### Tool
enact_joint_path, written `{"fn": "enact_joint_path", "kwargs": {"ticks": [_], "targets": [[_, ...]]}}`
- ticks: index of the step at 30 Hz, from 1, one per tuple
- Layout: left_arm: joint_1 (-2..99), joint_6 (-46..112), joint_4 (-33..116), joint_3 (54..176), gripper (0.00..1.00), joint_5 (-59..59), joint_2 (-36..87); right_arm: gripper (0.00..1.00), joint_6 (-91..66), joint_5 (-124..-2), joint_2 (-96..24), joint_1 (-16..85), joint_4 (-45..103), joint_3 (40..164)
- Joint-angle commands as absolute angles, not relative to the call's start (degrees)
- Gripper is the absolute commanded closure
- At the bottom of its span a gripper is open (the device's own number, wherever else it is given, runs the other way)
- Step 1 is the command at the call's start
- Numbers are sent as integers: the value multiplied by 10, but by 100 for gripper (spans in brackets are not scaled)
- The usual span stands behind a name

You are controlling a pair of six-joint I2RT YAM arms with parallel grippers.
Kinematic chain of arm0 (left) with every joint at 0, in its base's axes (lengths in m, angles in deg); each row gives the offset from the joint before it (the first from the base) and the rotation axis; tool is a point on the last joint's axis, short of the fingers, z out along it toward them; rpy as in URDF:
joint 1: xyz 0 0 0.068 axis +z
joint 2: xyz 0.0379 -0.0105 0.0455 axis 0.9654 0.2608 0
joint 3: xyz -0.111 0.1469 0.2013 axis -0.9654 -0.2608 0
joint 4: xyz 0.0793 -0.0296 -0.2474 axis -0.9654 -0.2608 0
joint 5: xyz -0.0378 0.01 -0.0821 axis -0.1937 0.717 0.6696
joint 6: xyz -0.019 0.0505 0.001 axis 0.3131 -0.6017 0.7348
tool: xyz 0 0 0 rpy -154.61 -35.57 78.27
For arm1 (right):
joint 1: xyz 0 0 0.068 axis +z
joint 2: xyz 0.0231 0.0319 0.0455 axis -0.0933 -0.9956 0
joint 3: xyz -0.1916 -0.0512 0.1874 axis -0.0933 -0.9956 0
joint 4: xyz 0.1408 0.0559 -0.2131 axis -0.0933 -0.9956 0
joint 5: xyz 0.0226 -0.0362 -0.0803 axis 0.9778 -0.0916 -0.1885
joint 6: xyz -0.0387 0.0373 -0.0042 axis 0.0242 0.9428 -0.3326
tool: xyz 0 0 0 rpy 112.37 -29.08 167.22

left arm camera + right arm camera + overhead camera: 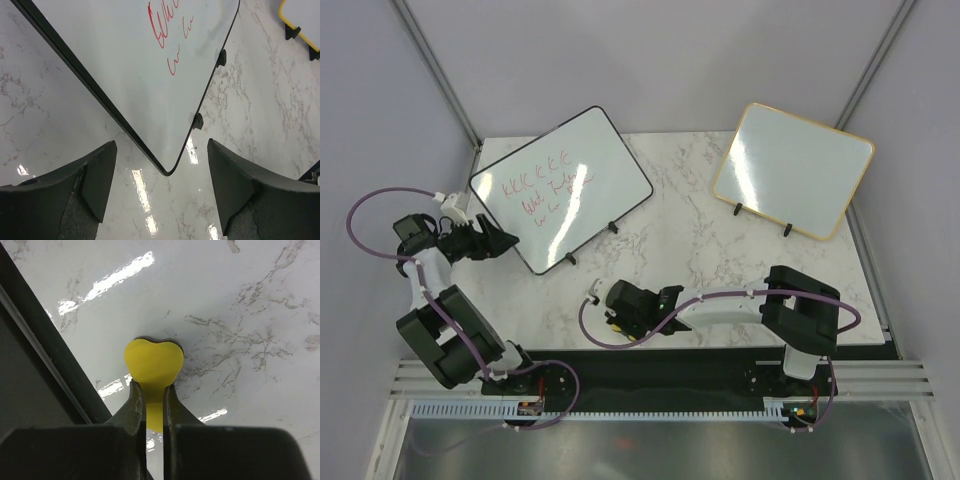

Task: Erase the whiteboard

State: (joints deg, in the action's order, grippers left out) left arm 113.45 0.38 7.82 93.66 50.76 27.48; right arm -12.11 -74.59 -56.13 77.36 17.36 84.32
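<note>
The whiteboard (560, 185) has a thin black frame and stands tilted on small black feet at the back left, with red scribbles (545, 187) on it. In the left wrist view its lower corner (167, 167) lies between my fingers and the scribbles (170, 30) show higher up. My left gripper (503, 240) is open and empty at the board's left corner (161, 142). My right gripper (607, 316) is shut on a yellow heart-shaped eraser (152, 360), low over the table near its front edge (154, 387).
A gold-framed white board (792, 170) stands on black feet at the back right; its corner shows in the left wrist view (300, 15). The marble table (690, 240) ends at a black strip (40, 345) just beside the right gripper. Grey walls enclose the sides.
</note>
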Motion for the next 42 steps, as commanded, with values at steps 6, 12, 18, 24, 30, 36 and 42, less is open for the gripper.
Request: {"fn": "enact_joint_path", "kwargs": {"ticks": [6, 12, 18, 24, 30, 36, 42], "targets": [[1136, 59, 152, 982, 23, 514, 324, 100, -135, -813, -535, 772, 180, 865], [1112, 73, 178, 1005, 26, 509, 376, 100, -171, -801, -492, 723, 226, 882], [1093, 68, 191, 1017, 34, 530, 399, 100, -219, -780, -496, 680, 265, 933], [1085, 58, 192, 1031, 56, 540, 405, 100, -222, -737, -534, 625, 307, 993], [1085, 27, 188, 1039, 82, 549, 415, 100, -225, -716, -604, 588, 328, 1087], [1085, -28, 161, 1055, 98, 544, 440, 100, -220, -687, -688, 566, 343, 1188], [1085, -88, 141, 1063, 98, 540, 445, 100, -202, -717, -779, 556, 352, 1303]]}}
